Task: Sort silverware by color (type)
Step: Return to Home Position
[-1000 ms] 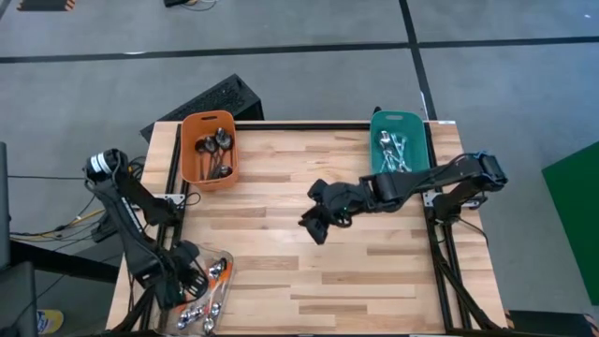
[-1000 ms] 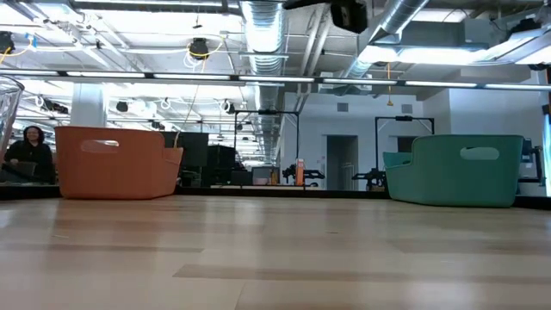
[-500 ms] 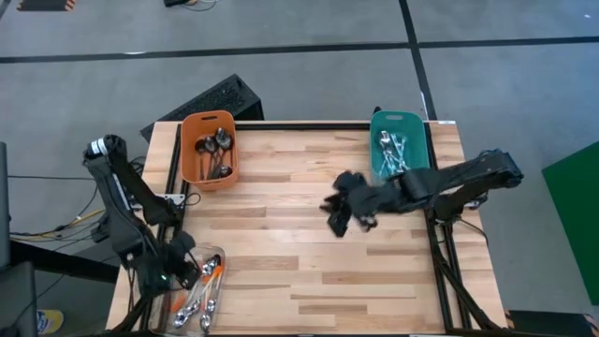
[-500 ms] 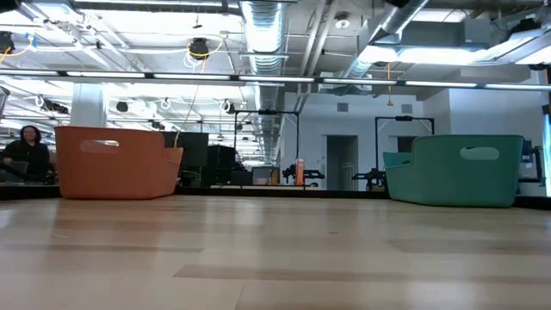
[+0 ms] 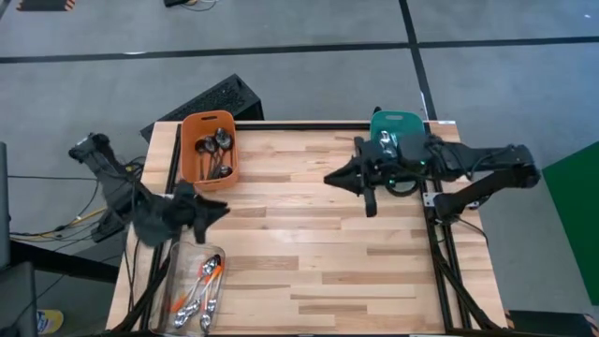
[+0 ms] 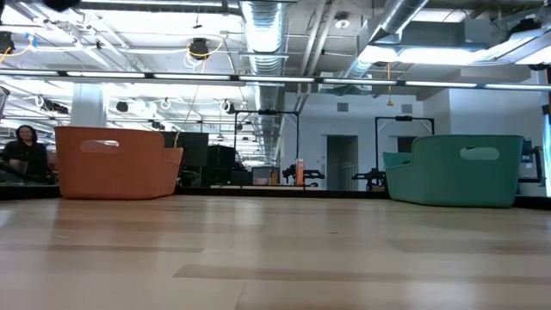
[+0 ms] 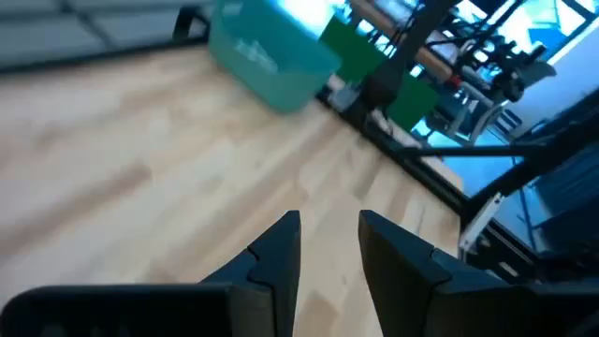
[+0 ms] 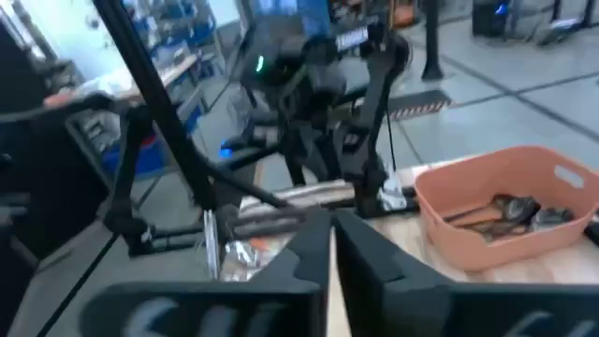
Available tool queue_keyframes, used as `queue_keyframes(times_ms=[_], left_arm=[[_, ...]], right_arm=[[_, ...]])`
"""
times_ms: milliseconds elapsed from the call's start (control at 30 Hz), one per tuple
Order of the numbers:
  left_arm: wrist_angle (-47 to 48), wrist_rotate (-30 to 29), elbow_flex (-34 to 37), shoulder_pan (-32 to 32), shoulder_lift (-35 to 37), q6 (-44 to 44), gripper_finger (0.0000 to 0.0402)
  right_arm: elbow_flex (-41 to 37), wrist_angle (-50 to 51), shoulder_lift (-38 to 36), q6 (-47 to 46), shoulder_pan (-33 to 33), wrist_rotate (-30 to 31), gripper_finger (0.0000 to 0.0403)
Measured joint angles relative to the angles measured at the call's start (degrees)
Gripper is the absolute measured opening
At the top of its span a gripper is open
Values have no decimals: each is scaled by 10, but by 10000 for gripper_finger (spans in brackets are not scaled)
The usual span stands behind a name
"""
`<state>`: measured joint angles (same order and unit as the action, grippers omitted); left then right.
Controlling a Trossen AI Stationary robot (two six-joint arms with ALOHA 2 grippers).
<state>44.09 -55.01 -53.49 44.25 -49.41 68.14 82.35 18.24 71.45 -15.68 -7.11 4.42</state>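
Note:
Silverware lies in three containers. Spoons with shiny bowls, some with orange handles, lie in a clear tub at the near left corner. Dark spoons lie in the orange bin, and more spoons in the teal bin. My left gripper hangs above the table's left edge between the tub and the orange bin; it is open with nothing between its fingers. My right gripper hangs high, just left of the teal bin, pointing toward the left; it is shut and holds nothing that I can see.
The orange bin stands at the far left and the teal bin at the far right. Bare wooden tabletop lies between them and toward the near edge. A person sits in the room beyond the table.
My left gripper has risen out of the clear tub, gone toward the far edge and tipped from pointing down to nearly level. My right gripper has risen from the table's middle and gone toward the teal bin at the far right.

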Motion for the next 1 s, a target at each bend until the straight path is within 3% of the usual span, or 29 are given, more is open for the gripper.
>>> queue_keyframes(times_ms=[100, 200, 433, 700, 867, 1000], left_arm=[[-82, 64, 0, -91, 12, -159, 98], [-150, 157, 0, -192, 16, -280, 98], [-284, 348, 25, -373, 14, -446, 98], [-482, 498, 134, -489, 15, -513, 98], [-497, 555, 177, -542, 57, -507, 98], [-494, 580, 216, -556, 116, -502, 98]], right_arm=[[-2, 1, 9, 7, 32, -48, 18], [-38, -27, 3, 6, 62, -75, 9], [-237, -248, -93, -50, 131, -161, 16], [-365, -227, -241, -72, 170, -114, 6], [-413, -170, -357, -37, 180, -110, 6], [-467, -140, -460, -14, 183, -68, 6]])
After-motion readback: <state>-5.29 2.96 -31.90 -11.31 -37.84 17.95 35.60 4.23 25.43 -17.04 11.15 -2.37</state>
